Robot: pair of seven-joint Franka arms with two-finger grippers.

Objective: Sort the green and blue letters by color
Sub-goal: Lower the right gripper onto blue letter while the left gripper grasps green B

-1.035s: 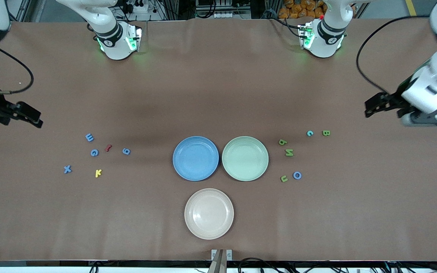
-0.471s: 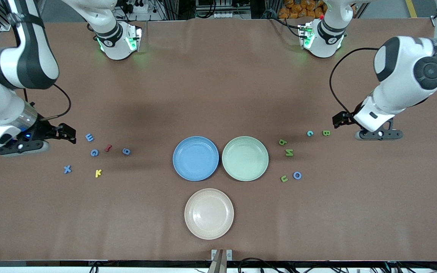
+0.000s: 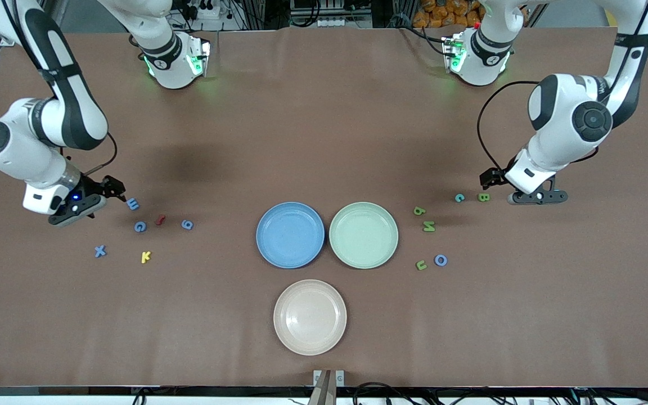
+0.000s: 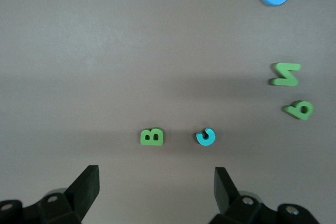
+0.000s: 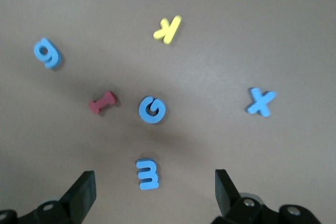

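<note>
Plates: cream plate [image 3: 310, 316] nearest the front camera, blue plate [image 3: 290, 234] and green plate [image 3: 363, 234] just past it — all bare.
Blue letters [image 3: 140, 226]: mostly at right arm's end, mixed with red letter [image 3: 160, 219] and yellow K [image 3: 145, 257].
Green letters [image 3: 428, 226]: at left arm's end.
Left gripper [image 3: 487, 179]: spread wide, empty, still well above the table by green B [image 4: 151, 137].
Right gripper [image 3: 115, 188]: spread wide, empty, by blue E [image 5: 147, 173].
Risk: teal C [image 4: 206, 137] close beside B — easily nudged or grabbed instead.

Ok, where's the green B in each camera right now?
Front view: green B sits beside the teal C, at the left arm's end of the table.
Left wrist view: green B just ahead of the open left gripper.
Right wrist view: not in it.
Shared landmark: teal C.
</note>
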